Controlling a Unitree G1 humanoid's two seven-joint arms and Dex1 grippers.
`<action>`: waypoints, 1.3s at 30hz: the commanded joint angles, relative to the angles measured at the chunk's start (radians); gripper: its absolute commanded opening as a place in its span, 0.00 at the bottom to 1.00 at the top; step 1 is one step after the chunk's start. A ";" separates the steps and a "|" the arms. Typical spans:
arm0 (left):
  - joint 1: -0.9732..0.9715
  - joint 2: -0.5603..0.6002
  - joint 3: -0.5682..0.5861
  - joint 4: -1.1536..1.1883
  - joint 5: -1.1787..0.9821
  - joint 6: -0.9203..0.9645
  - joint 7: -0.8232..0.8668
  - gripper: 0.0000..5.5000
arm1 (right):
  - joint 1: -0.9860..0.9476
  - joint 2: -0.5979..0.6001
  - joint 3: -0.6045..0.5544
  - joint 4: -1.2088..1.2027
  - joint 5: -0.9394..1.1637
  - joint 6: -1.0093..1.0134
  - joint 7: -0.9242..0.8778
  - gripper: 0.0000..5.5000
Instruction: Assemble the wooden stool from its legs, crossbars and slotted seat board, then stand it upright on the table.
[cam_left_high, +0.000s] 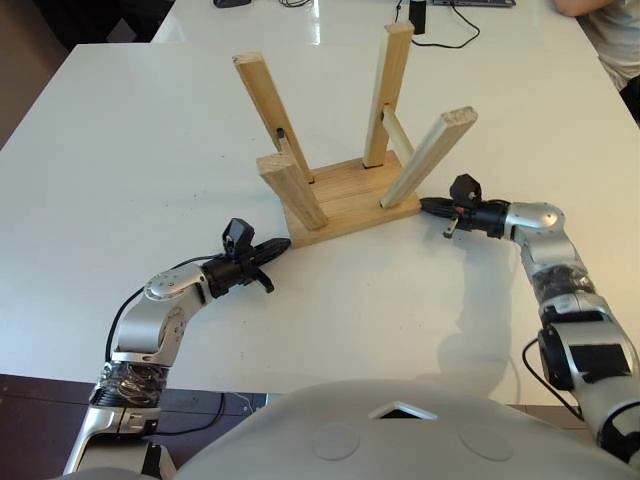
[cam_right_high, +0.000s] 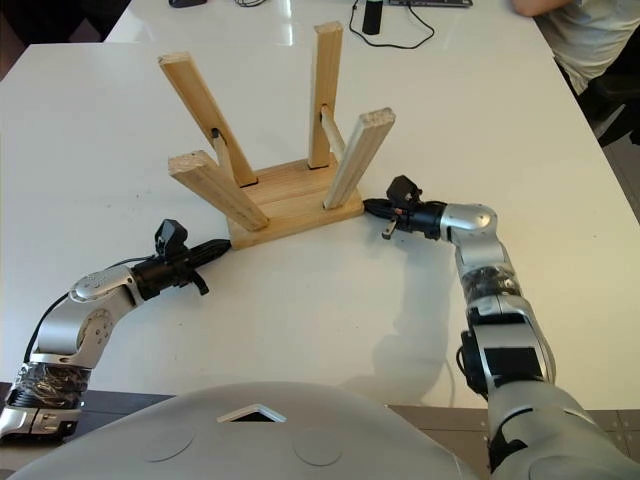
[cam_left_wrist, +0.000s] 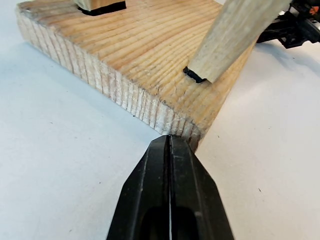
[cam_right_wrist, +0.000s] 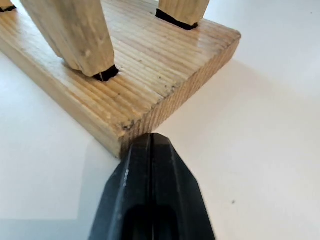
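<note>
Though it lies upside down, the stool (cam_left_high: 345, 185) is pale, grainy wood. Its seat board (cam_left_high: 335, 222) lies flat on the middle of the white table (cam_left_high: 130, 150), with four square legs (cam_left_high: 390, 90) splaying upward from dark slots and thin crossbars (cam_left_high: 394, 133) between them. The left gripper (cam_left_high: 284, 243), fingers pressed together, points at the board's near corner. The right gripper (cam_left_high: 425, 205), likewise closed, points at its right-hand corner.

wooden stool (cam_left_high: 345, 165) upside down on table — seat board (cam_left_high: 350, 205) flat, four legs (cam_left_high: 388, 95) splayed upward, crossbars slotted between.
</note>
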 joint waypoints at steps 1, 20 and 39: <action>0.071 -0.040 -0.093 -0.042 0.047 0.063 0.034 0.01 | 0.322 -0.049 0.082 -0.512 0.090 0.167 0.058 0.00; 0.272 0.020 0.096 -0.654 -0.310 0.295 0.123 0.01 | 0.687 -0.184 -0.174 -1.231 0.449 0.567 -0.099 0.00; 0.166 0.035 0.215 -0.730 -0.515 0.366 0.232 0.01 | 0.584 -0.187 -0.335 -1.284 0.648 0.698 -0.205 0.00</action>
